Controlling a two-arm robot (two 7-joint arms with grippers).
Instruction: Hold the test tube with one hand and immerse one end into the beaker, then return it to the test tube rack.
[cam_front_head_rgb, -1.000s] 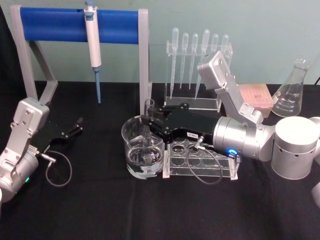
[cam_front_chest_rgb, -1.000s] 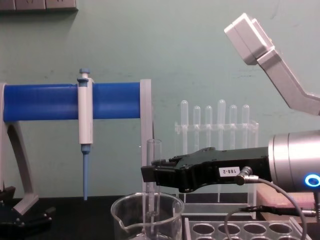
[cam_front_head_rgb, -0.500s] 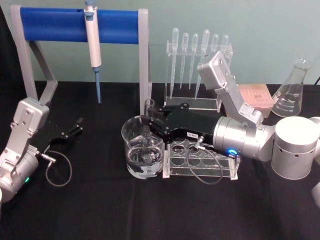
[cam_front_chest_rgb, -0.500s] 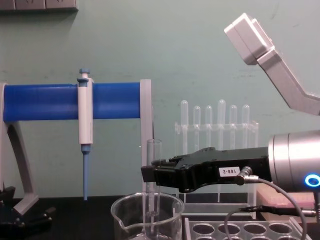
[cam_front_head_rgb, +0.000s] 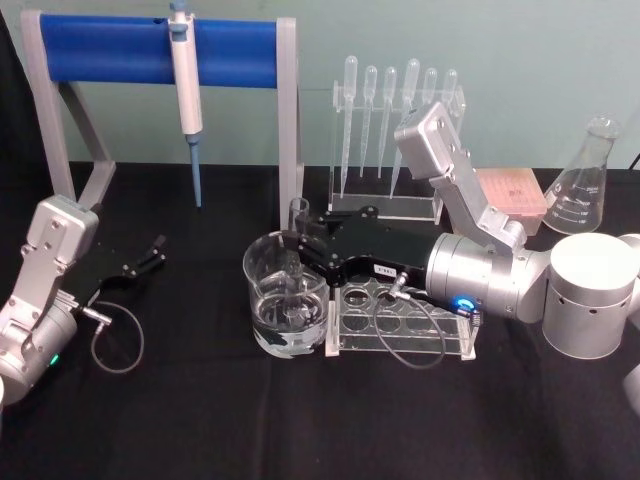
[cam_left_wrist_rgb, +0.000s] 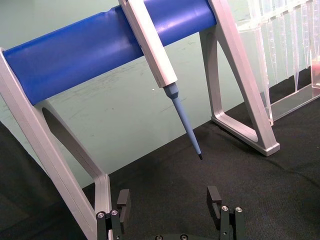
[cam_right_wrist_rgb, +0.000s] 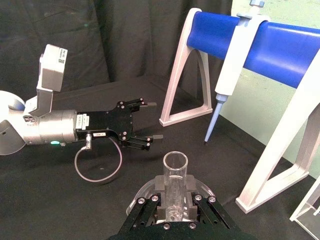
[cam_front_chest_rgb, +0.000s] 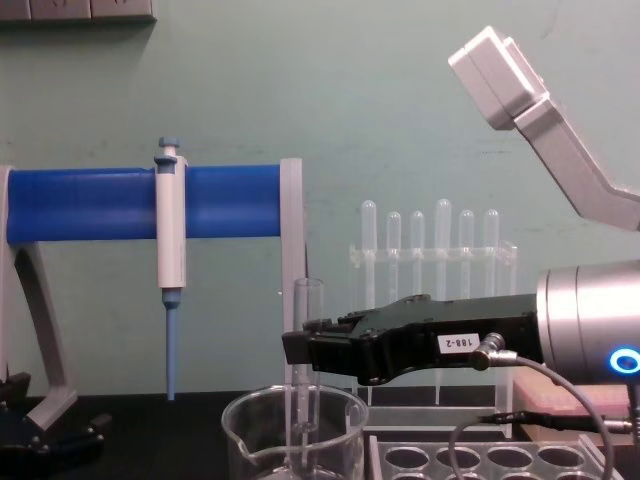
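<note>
The test tube stands upright with my right gripper shut on its middle. Its rimmed mouth rises above the jaws in the right wrist view. In the chest view the test tube runs down past the right gripper and its round end sits below the rim inside the beaker. The beaker holds some clear liquid and stands mid-table. My left gripper rests open and empty at the left of the table; its open fingers face the blue stand.
A clear tube rack stands right against the beaker. Behind are a blue-barred stand with a white-and-blue pipette, a rack of plastic pipettes, a pink box and a conical flask.
</note>
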